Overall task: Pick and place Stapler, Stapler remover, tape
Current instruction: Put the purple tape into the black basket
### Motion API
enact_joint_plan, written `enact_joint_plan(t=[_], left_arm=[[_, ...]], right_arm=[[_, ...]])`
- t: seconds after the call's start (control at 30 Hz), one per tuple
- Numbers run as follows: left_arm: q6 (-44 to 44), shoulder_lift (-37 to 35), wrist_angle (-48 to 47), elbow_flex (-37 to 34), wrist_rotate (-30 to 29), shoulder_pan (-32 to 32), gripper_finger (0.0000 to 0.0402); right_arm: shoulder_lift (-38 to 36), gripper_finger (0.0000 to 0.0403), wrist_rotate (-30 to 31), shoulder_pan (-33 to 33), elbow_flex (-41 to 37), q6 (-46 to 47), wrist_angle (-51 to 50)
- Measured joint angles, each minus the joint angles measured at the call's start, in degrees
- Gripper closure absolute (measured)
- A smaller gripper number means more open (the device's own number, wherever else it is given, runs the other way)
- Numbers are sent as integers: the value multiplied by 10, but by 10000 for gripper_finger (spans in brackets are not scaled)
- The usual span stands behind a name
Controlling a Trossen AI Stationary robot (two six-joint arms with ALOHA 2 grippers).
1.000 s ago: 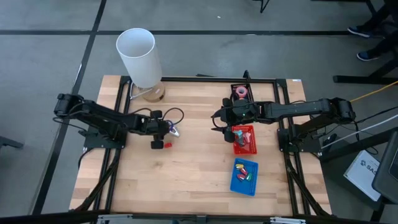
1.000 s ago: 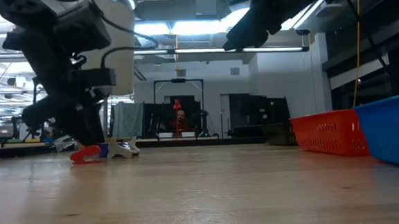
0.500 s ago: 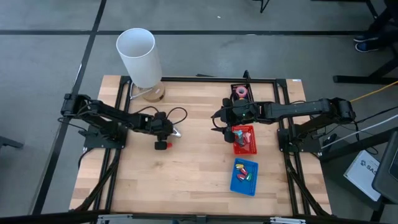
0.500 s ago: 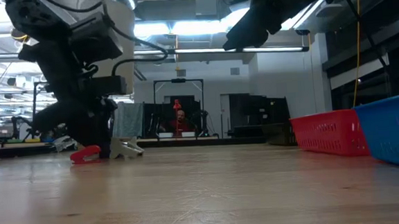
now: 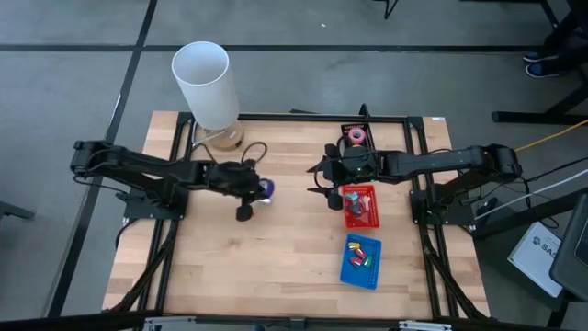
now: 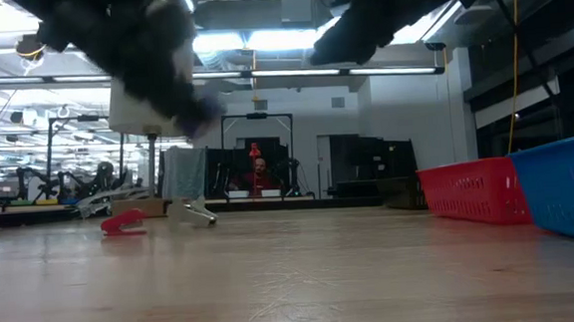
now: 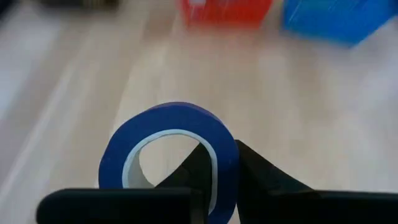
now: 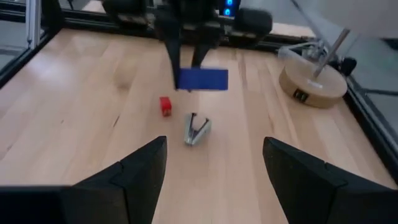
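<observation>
While lifted clear of the desk (image 5: 276, 267), blue tape roll (image 7: 171, 158) pinched edge-on in the left gripper (image 5: 262, 190) jaws: one finger inside the ring, the other outside, wall of the roll clamped between. Seen from the right wrist as a blue band (image 8: 201, 79) hanging below dark fingers, above the wood.

Beneath and just beside it on the desk: small red stapler (image 8: 165, 106) and silver staple remover (image 8: 198, 129), near each other, not touching. Both also seen at desk level, red piece (image 6: 123, 222) and pale piece (image 6: 192, 215) side by side.

Right gripper (image 5: 333, 190) held above the desk near the red basket (image 5: 360, 206), jaws spread wide with nothing between.

Bins along the right side of the desk: black tray (image 5: 355, 135) at the far edge holding a pink tape roll (image 5: 356, 137); red basket in the middle with small items, not identifiable; blue basket (image 5: 361, 261) nearest the front with coloured items, possibly a yellow roll among them, too small to confirm.

Tall white cylinder (image 5: 205, 85) at the far left corner of the desk, next to a round wooden base (image 8: 312, 84) bearing a small dark mark, unreadable.

Labels: no legible writing on tape, stapler or baskets.
</observation>
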Motion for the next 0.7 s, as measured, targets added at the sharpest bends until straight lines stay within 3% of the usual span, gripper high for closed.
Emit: enact_joint_plan(t=[0.17,0.33,0.7], left_arm=[[44,-23,163,-1,56,0,367],[58,-20,292,0,110,0,367],[57,-16,346,-1,109,0,367]], right_arm=[[23,134,0,1,0,-19,72],[54,134,0,1,0,-40,219],[112,134,-1,19,0,-82,390]])
